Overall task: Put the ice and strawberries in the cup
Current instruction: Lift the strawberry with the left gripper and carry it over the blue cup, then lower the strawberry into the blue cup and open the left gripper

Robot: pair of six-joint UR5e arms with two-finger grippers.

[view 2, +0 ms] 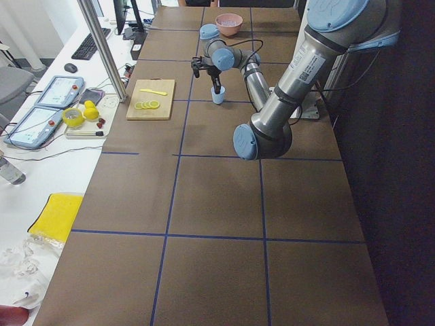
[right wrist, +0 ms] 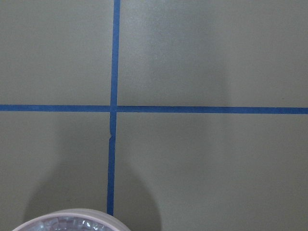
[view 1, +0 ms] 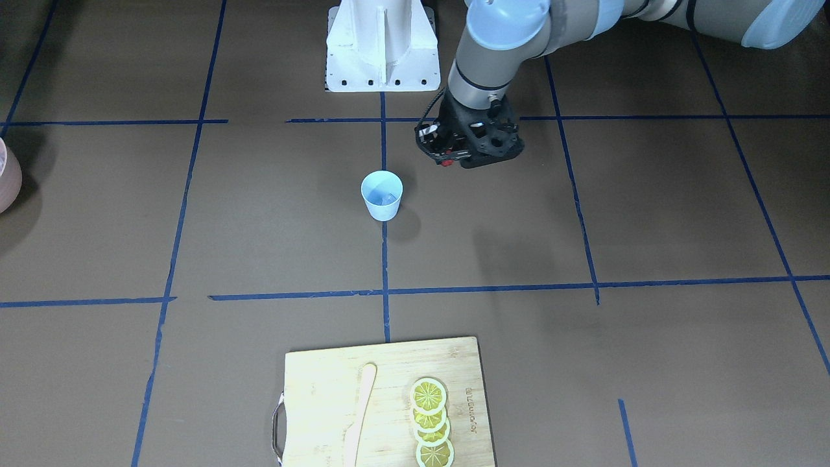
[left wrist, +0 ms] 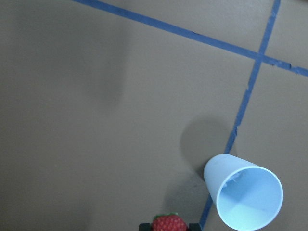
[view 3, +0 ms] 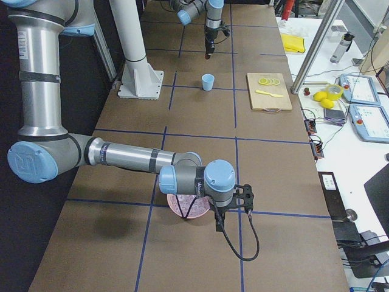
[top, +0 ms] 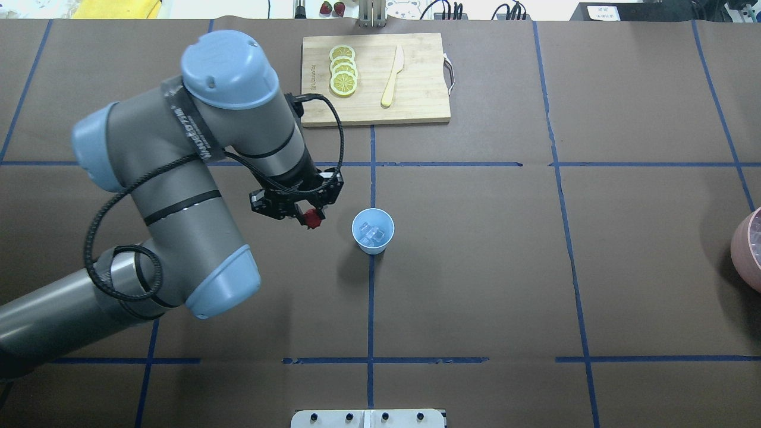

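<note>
One strawberry [left wrist: 169,224] pinched in left gripper [top: 310,219], just beside cup [top: 373,230] holding ice [top: 369,233]; right gripper [view 3: 219,224] empty, can't tell if open or closed; board [view 1: 324,389] stamp unreadable.

You've got one cup [top: 374,249], with ice [top: 370,233] inside too blurred to count, one strawberry [top: 313,219] just beside it, two more berries [top: 326,8] far beyond it, four lemon slices [top: 343,70], one knife [top: 393,76] and one cutting board [top: 422,95] beyond it, and one pinkish bowl [top: 748,249] well apart.

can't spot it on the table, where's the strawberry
The strawberry is held in the left claw, just left of the cup in the overhead view.
</note>
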